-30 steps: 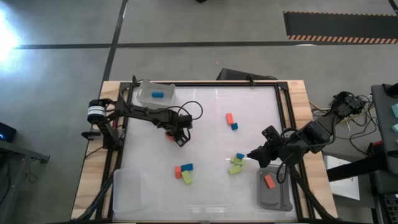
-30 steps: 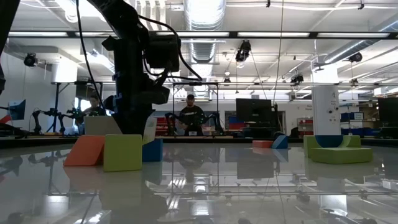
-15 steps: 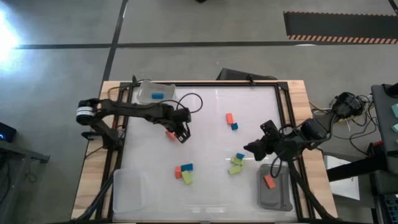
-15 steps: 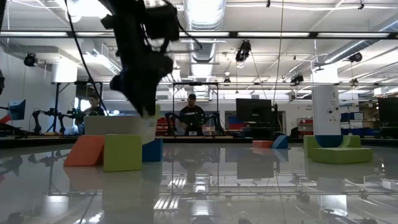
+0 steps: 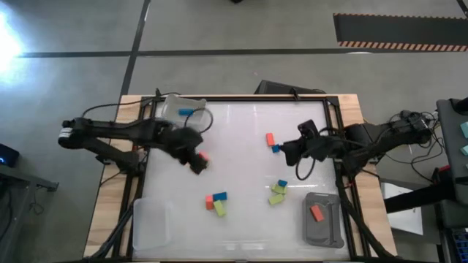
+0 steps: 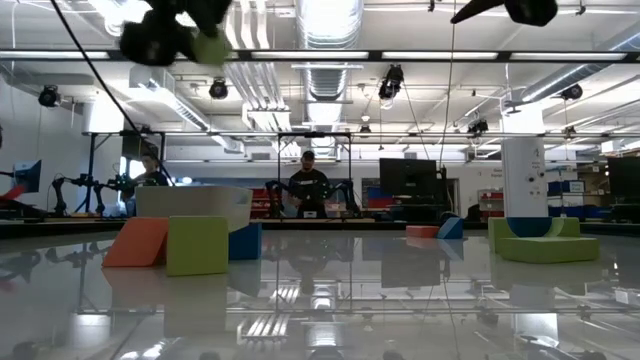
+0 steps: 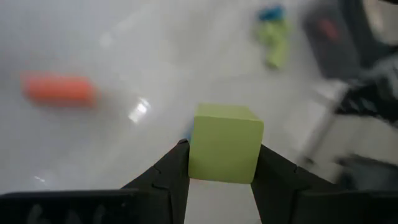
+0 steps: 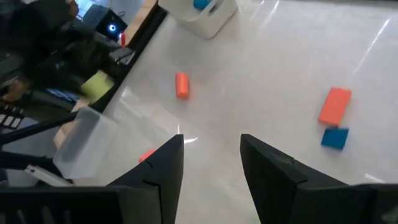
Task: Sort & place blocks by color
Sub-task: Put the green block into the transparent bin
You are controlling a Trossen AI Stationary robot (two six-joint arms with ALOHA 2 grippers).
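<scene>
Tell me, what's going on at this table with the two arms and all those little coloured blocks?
The robot is sorting small blocks by colour into trays. The left gripper holds a yellow-green block lifted above the table. The right gripper is open and empty, hovering near an orange-red block and a blue block. One blue block sits in the clear tray and one orange-red block in the grey tray. Several blocks lie loose on the table.

Twelve blocks [image 5: 269, 138], three trays [image 5: 322, 238]
</scene>
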